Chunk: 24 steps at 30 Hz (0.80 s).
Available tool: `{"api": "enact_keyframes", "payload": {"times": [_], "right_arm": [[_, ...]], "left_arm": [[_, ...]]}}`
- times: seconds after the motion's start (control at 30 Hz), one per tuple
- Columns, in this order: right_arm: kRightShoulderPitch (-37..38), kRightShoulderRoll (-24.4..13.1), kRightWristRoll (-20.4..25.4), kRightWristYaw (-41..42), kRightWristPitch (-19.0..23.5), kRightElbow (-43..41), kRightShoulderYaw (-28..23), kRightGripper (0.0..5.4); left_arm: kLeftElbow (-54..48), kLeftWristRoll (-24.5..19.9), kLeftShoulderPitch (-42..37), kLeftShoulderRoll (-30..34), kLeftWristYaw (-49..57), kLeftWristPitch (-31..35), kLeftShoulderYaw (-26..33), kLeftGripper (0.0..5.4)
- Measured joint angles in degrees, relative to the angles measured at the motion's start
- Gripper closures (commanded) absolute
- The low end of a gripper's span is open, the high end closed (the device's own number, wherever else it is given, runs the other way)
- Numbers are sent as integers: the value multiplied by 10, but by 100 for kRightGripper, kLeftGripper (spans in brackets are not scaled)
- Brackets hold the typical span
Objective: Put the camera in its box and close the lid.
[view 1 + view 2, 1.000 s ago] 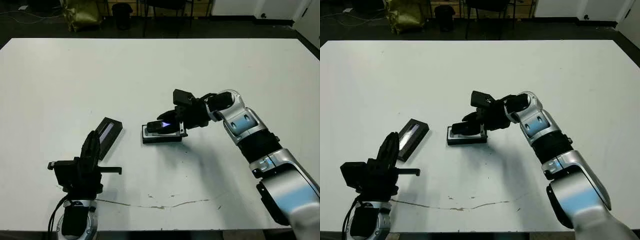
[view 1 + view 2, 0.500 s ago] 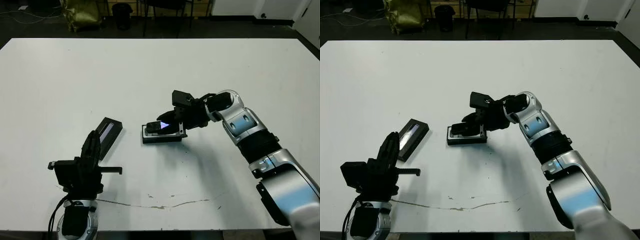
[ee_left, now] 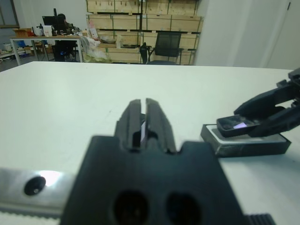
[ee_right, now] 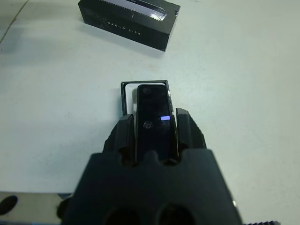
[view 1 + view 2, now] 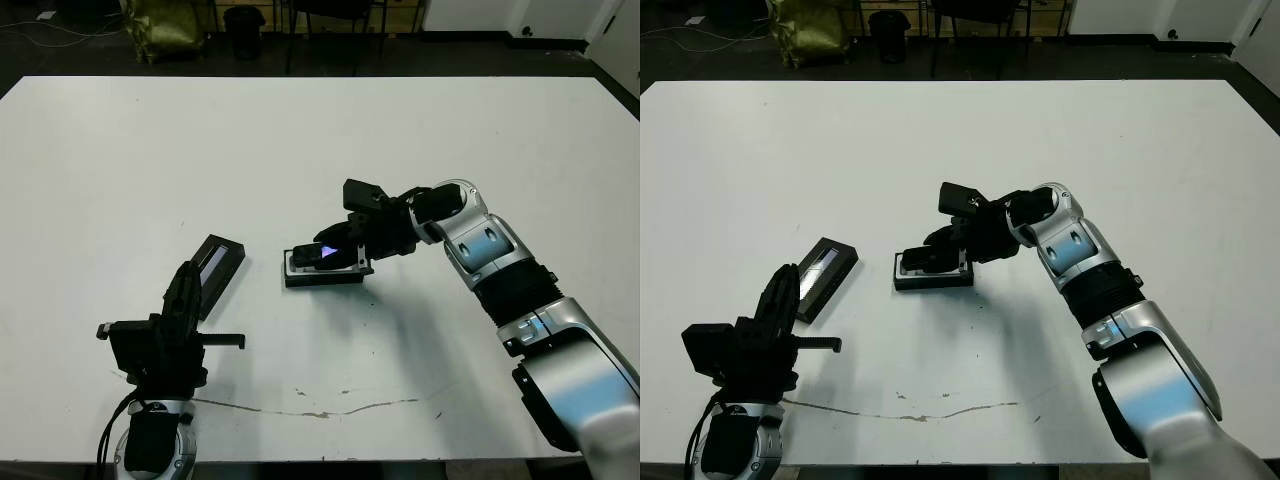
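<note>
Camera almost boxed, lid not on yet

My right gripper (image 4: 152,140) clamps the camera (image 4: 153,118) just above the box (image 5: 323,270); the left gripper (image 3: 143,119) is pinched together, and the lid (image 5: 215,263) sits beyond it.

A slim glossy black camera (image 4: 153,117) shows a small violet mark. The shallow black box (image 5: 322,270) has white lining. The rectangular black lid (image 5: 215,265) bears a greyish strip on the white surface (image 5: 300,140).
</note>
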Motion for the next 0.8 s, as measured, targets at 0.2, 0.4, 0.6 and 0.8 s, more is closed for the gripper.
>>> {"api": "enact_keyframes", "payload": {"times": [0.2, 0.4, 0.6, 0.8], "right_arm": [[0, 0, 1, 8, 20, -5, 0, 455], [0, 0, 1, 9, 20, -8, -1, 455], [0, -1, 1, 9, 19, -10, -1, 455], [0, -1, -4, 13, 4, -10, 3, 455]], "left_arm": [[0, 3, 0, 0, 0, -3, 0, 540], [0, 3, 1, -1, 1, -2, -1, 540], [0, 0, 1, -1, 1, -2, -1, 540], [0, -1, 1, -2, 1, 2, -1, 540]]}}
